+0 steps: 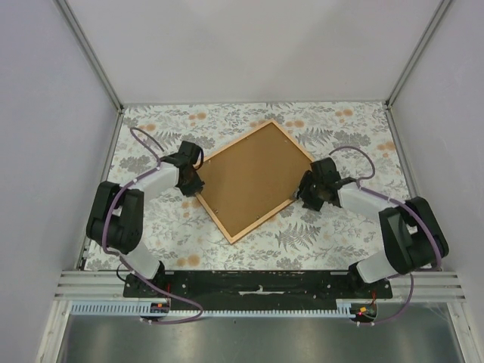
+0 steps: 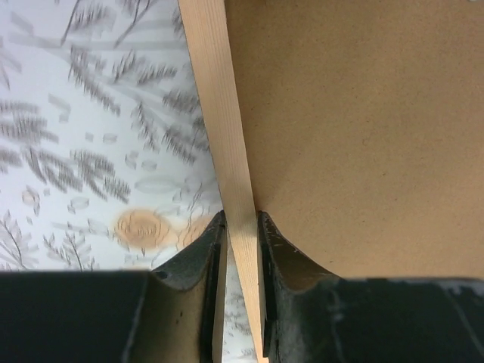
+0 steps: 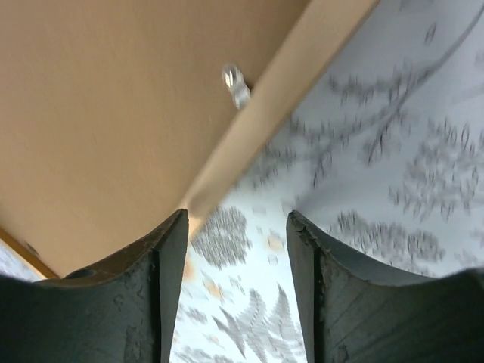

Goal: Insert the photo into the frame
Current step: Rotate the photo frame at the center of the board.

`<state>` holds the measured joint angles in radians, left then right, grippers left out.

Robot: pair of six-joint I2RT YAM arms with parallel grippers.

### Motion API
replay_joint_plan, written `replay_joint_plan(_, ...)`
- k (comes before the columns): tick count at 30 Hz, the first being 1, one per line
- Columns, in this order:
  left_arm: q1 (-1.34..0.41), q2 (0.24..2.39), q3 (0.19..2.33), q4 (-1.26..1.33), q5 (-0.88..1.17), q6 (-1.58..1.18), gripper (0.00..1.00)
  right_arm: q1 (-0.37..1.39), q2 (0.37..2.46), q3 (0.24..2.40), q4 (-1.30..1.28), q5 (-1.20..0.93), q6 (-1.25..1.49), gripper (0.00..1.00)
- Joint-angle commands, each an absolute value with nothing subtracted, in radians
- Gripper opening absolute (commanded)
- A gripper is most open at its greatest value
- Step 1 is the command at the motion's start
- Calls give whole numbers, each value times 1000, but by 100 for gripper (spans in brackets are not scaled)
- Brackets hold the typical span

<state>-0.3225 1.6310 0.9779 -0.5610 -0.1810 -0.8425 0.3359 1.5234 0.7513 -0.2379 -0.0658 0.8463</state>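
The frame [image 1: 215, 218] lies on the table turned like a diamond, back side up, with a plain brown backing board [image 1: 253, 178] filling it. The photo is hidden. My left gripper [image 1: 193, 185] is at the frame's left corner. In the left wrist view it [image 2: 242, 218] is shut on the pale wooden rail [image 2: 223, 128], one finger outside and one over the board [image 2: 355, 136]. My right gripper [image 1: 306, 190] sits beside the right corner. In the right wrist view it [image 3: 236, 219] is open, with only tablecloth between its fingers and the rail [image 3: 280, 91] ending by its left finger.
A fern-and-flower patterned cloth [image 1: 325, 234] covers the table. White walls with metal posts [image 1: 91, 53] close in the left, right and back. A small metal clip [image 3: 236, 85] sits on the board's edge near the right corner. The arm bases stand on a black bar [image 1: 257, 283].
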Motion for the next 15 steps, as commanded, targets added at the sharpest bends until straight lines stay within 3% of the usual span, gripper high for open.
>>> replay_joint_plan(1, -301, 1695, 1100, -427, -190, -494, 2, 379, 1373, 696, -300, -45, 789, 64)
replay_joint_plan(7, -275, 1773, 1181, -345, 50, -264, 2, 379, 1285, 886, -423, 187, 574, 78)
replay_joint_plan(11, -262, 1789, 1196, -339, 159, -207, 2, 345, 1411, 1064, -454, 301, 447, 86)
replay_joint_plan(15, -258, 1755, 1181, -345, 193, -189, 2, 269, 1578, 1189, -443, 267, 374, 90)
